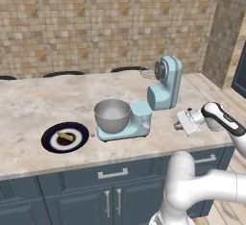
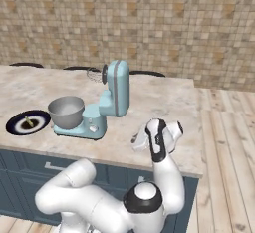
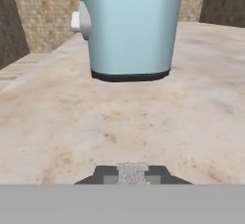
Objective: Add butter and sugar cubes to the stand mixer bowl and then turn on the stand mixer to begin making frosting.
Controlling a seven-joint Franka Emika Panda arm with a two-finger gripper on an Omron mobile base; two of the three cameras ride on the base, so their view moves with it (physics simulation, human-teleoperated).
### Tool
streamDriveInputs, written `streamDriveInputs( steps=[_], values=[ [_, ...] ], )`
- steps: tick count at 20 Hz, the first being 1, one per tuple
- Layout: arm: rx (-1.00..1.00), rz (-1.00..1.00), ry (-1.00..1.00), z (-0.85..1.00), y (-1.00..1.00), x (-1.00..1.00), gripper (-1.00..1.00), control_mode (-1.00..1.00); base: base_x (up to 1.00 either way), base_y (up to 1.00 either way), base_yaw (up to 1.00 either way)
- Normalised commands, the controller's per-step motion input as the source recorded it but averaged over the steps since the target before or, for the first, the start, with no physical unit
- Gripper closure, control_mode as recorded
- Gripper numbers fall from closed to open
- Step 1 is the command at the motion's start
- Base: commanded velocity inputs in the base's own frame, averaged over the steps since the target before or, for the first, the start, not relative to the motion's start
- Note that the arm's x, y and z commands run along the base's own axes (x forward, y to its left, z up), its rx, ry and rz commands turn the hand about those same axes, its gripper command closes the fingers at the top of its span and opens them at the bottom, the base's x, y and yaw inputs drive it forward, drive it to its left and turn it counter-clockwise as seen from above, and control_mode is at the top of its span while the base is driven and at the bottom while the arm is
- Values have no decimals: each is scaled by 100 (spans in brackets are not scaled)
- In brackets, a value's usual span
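On the marble counter the light blue stand mixer stands with its head tilted back and the wire whisk raised clear of the stand mixer bowl. That grey metal bowl sits on the mixer base, and its interior appears empty from the left base view.

To the left of the bowl lies a dark blue plate with a white ring. The butter, a small pale yellow-green block, rests on it. One tiny pale speck lies on the counter between plate and bowl, probably one of the sugar cubes; it is too small to confirm.

The gripper hovers low over the counter to the right of the mixer, pointing toward its rear. The hand view looks straight at the back of the mixer's upright neck. Its finger tips appear drawn together on a small grey-white object, so the gripper is judged to be holding a sugar cube.

Assessment: neither ingredient is in the bowl, so the loading step is not yet done, and the arm is on the far side of the mixer from the plate. The next move would call for carrying the gripper across to the bowl and opening the jaws over it to release the sugar cube. The raised whisk and mixer head lie close to any such path.
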Motion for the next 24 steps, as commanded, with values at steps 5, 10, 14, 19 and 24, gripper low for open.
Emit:
streamDriveInputs(
  steps=[5, 10, 14, 19, 24],
  values=[
    [0, -10, -6, 37, 20, -37, 100, -100, 0, 0, 0],
    [0, -11, -9, 100, 3, -58, 100, -100, 0, 0, 0],
    [-1, -16, -1, 100, 3, -79, 100, -100, 0, 0, 0],
    [-12, -30, 6, 93, 29, -93, 100, -100, 0, 0, 0],
    [-28, -23, 14, 76, 87, -75, 100, -100, 0, 0, 0]
  ],
)
